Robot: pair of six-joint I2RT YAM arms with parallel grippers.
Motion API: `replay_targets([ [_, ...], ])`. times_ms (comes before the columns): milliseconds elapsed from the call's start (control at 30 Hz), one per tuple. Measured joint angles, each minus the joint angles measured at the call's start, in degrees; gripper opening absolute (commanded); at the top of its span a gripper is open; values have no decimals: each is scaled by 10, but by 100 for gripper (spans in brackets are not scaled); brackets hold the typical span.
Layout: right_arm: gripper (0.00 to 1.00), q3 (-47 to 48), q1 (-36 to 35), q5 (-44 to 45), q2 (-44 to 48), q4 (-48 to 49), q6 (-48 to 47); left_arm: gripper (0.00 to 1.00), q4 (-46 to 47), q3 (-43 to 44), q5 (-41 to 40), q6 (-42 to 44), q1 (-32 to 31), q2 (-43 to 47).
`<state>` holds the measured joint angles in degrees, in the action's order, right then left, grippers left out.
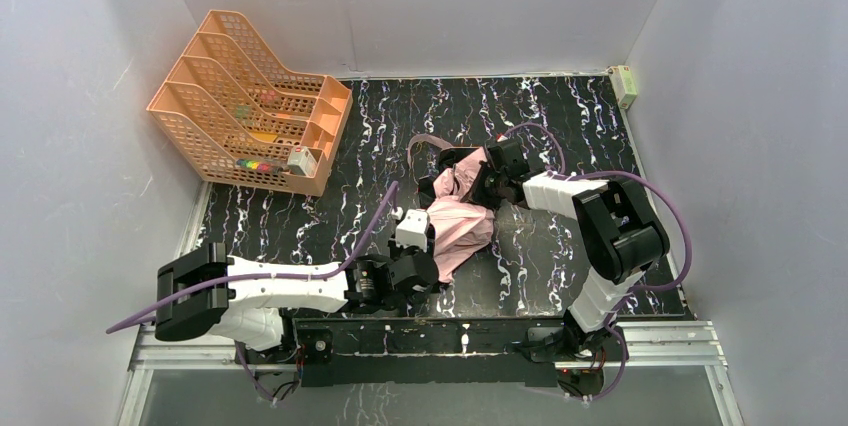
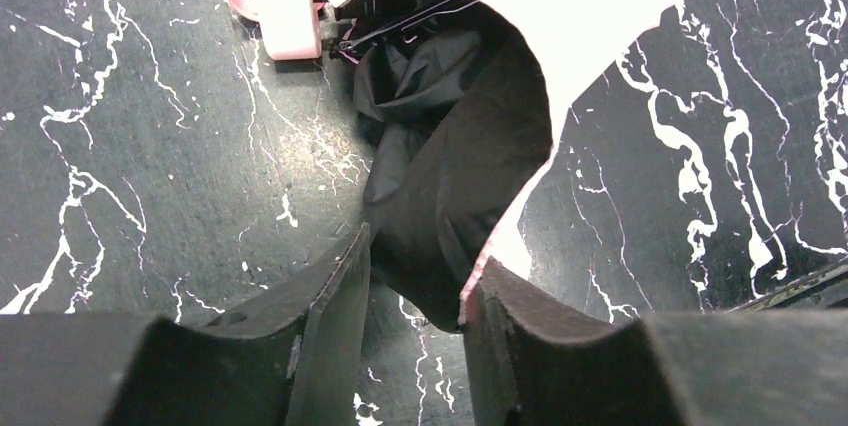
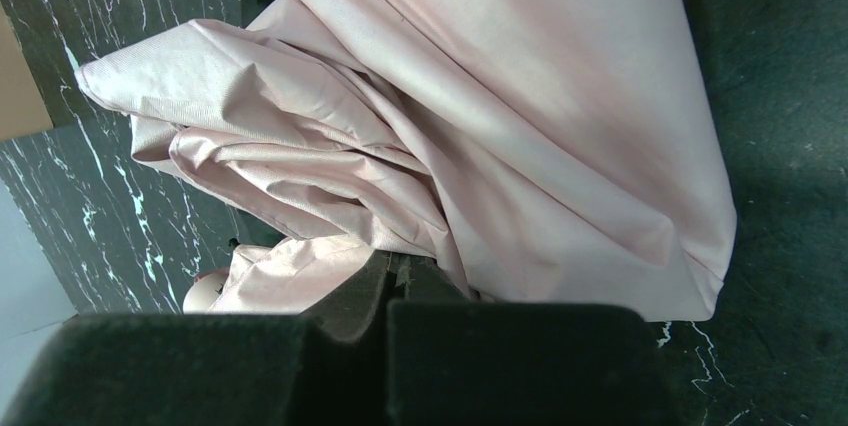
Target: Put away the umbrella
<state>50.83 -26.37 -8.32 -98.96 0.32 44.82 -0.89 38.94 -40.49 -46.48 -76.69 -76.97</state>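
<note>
The umbrella [image 1: 462, 221] lies crumpled at the table's middle, pale pink outside and black inside. In the left wrist view its black fabric [image 2: 450, 176] runs down from the pale handle [image 2: 285, 6] to a fold. That fold sits between my left gripper's [image 2: 418, 261] fingers, and they are not yet closed on it. From above, the left gripper [image 1: 437, 266] is at the umbrella's near edge. My right gripper [image 1: 482, 184] is at its far side. In the right wrist view pink fabric [image 3: 520, 76] fills the middle of the frame, its creases converging on the shut right gripper [image 3: 405, 268].
An orange mesh file rack [image 1: 250, 106] holding small items stands at the back left. A small pale box [image 1: 624, 84] sits in the back right corner. White walls close in three sides, and a metal rail [image 1: 660, 344] runs along the near edge.
</note>
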Motion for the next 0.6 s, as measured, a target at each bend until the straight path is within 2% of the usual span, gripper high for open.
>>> replay_targets([
  [67, 0, 0, 0, 0, 0, 0, 0, 24, 7, 0, 0, 1, 0, 0],
  [200, 0, 0, 0, 0, 0, 0, 0, 0, 11, 0, 10, 2, 0, 2],
  [467, 0, -1, 0, 0, 0, 1, 0, 0, 32, -1, 37, 19, -11, 48],
  [600, 0, -1, 0, 0, 0, 2, 0, 0, 96, 4, 69, 80, -11, 64],
])
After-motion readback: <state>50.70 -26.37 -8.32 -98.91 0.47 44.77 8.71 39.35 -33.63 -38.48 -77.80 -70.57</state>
